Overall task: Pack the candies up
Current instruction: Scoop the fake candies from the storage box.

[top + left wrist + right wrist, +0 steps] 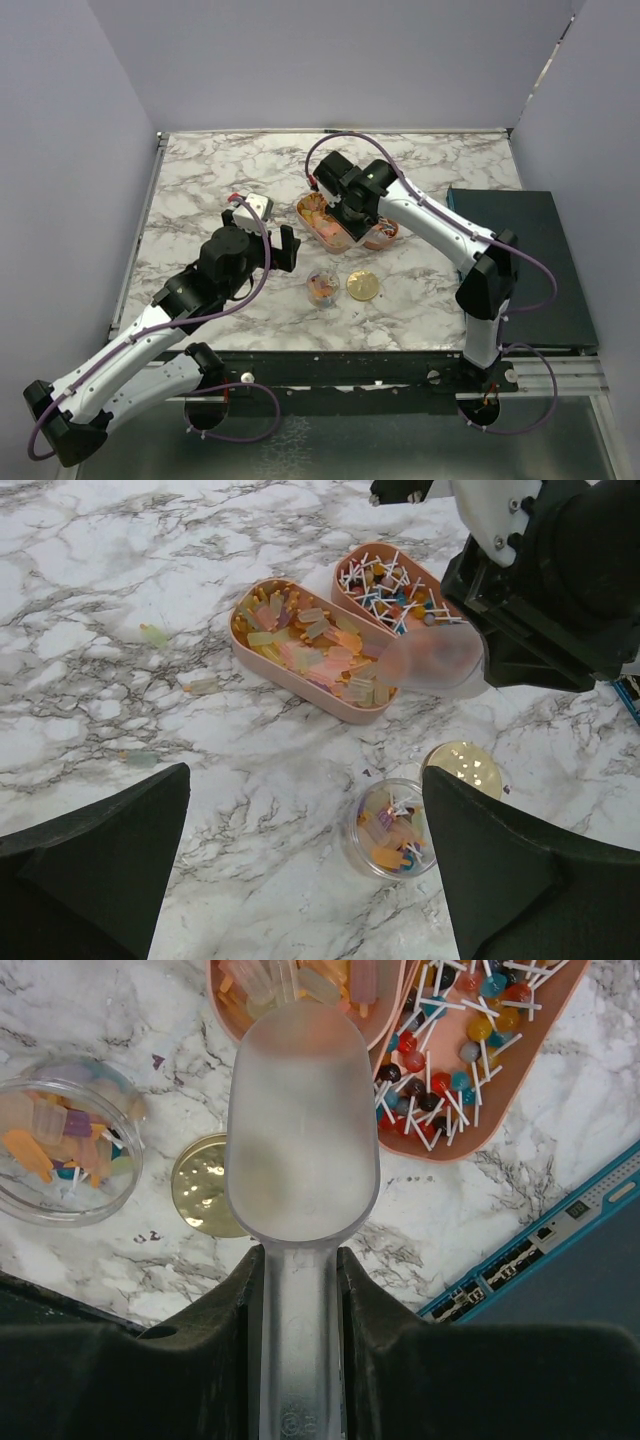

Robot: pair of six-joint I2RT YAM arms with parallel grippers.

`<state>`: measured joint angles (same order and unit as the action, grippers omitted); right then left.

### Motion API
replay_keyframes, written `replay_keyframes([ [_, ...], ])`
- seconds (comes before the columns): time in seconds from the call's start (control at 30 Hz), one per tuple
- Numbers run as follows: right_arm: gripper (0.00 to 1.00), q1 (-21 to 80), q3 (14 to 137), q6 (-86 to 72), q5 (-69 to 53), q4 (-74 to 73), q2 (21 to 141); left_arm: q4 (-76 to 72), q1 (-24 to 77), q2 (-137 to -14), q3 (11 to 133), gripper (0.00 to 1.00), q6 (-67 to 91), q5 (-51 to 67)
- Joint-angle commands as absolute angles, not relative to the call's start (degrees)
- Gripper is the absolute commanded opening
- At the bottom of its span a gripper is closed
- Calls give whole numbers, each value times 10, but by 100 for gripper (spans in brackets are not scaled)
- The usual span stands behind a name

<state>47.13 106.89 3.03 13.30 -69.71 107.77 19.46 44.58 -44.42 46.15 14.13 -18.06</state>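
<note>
Top view: my left gripper point(262, 232) hovers over the marble surface point(200, 180), jaws spread wide, holding nothing. My right gripper point(347, 212) sits above two oval trays point(300, 212) and hides much of them. Its jaws cannot be made out here. A small clear jar point(321, 286) and a gold lid point(362, 285) stand just beside each other, nearer my bases.

Left wrist view: candies point(310, 645) fill both trays, pastel pieces in one and stick lollipops in the other. More lie in the jar, and a few strays lie on the surface. My own finger point(520, 880) cuts off part of the lid.

Right wrist view: my right gripper is clamped on the handle of a frosted scoop point(300, 1140). Its cloudy bowl covers part of the lid. The frame edges crop the trays and jar.
</note>
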Motion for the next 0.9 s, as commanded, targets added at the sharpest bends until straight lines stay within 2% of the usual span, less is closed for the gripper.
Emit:
replay_keyframes([
  [0.0, 0, 464, 1105, 4, 125, -744, 1116, 199, 442, -431, 459, 99, 145, -186],
  [0.87, 1, 437, 1212, -12, 136, -752, 1271, 200, 451, -417, 459, 99, 144, -193],
])
